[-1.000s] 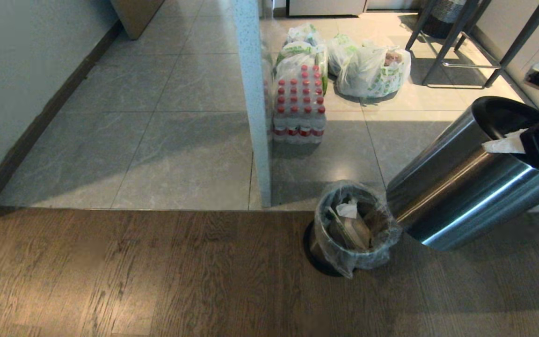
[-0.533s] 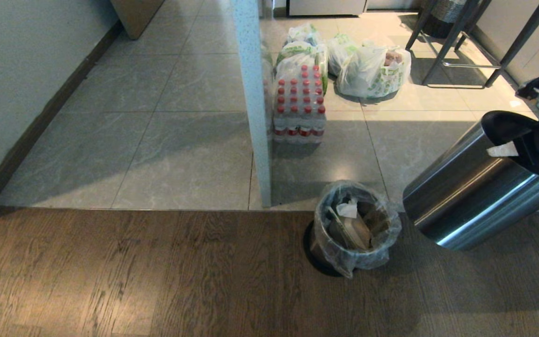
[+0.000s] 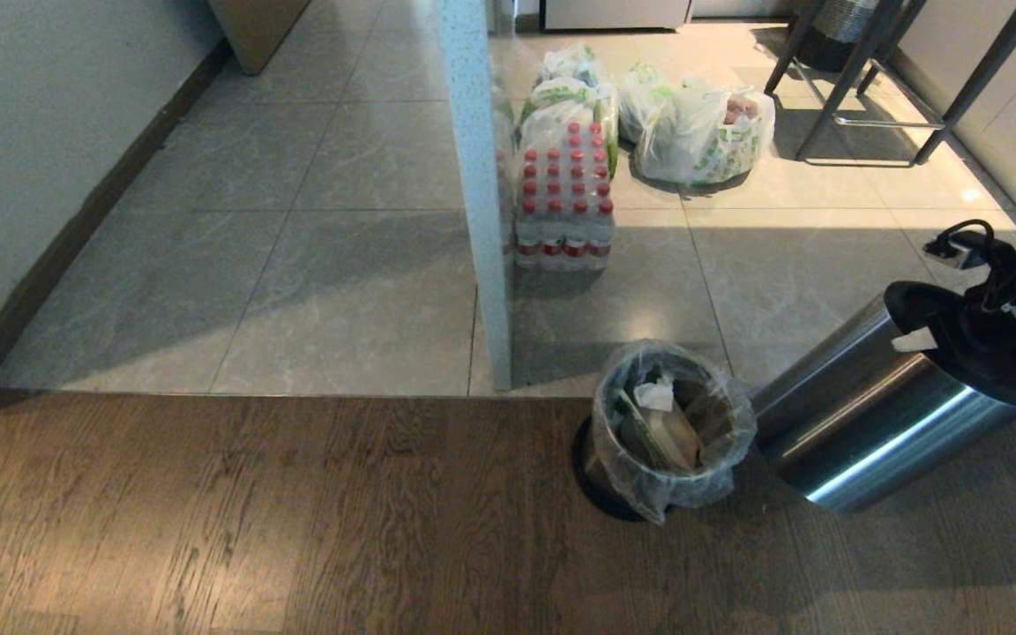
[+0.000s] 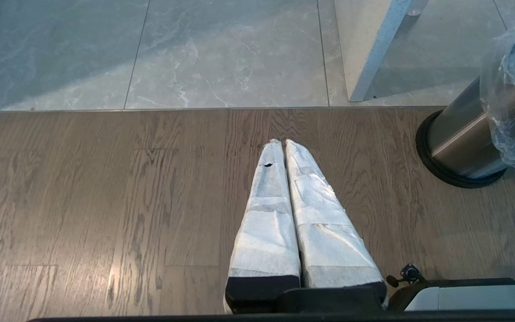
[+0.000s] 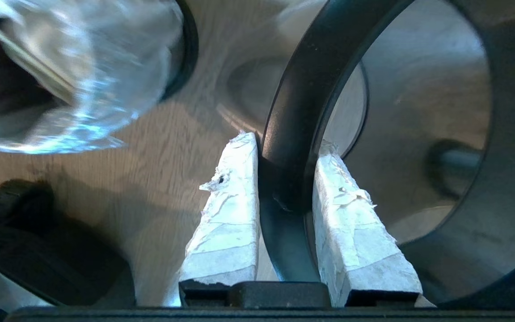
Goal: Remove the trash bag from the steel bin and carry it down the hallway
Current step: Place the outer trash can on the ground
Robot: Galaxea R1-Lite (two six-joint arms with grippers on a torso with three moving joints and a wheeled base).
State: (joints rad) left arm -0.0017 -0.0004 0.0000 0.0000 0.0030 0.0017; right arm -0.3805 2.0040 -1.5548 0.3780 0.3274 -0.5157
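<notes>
Trash bag (image 3: 671, 423): sits in the small liner-wrapped bin on the wood floor; thin, light, soft and slippery, I judge, so gather its loose folded-over rim.
Steel bin (image 3: 878, 423): you hold this empty shell tilted just beside the bag.
Right hand (image 5: 284, 150): clamped on the shell's black ring (image 5: 293, 112).
Left hand (image 4: 282, 143): fingers together, empty, above the floor.
Hallway (image 3: 296, 220): tiled, beyond.
</notes>
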